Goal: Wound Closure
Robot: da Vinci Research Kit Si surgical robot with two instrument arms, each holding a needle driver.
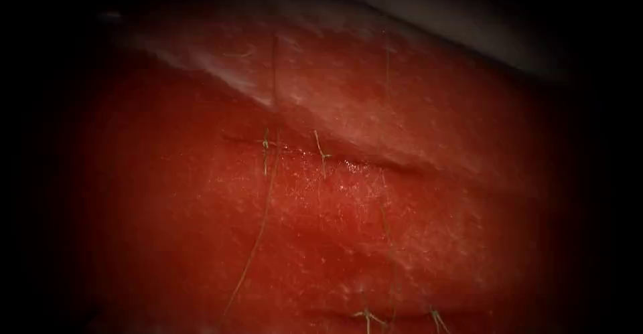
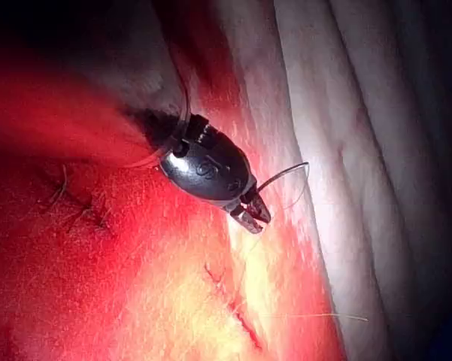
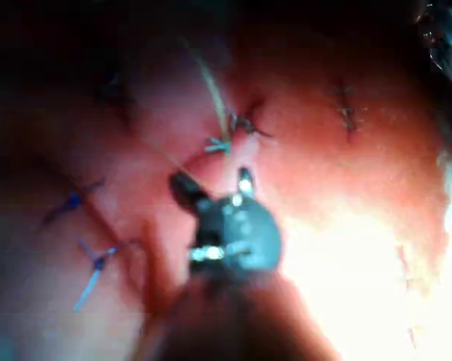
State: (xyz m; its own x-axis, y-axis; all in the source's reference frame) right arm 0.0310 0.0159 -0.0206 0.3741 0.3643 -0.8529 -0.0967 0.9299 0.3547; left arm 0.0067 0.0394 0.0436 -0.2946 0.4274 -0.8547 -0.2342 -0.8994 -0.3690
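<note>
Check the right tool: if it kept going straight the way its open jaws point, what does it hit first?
Most likely the knotted stitch on the tissue, just ahead of the right tool, whose jaws are open and hold nothing. A thread runs up from that stitch. Depth is unclear, so it may meet bare tissue first.

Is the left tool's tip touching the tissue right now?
Cannot tell. In the left wrist view the left tool holds the needle near one end, its curve standing off the tissue. The tip overlaps the tissue there, with no plain gap or contact.
</note>
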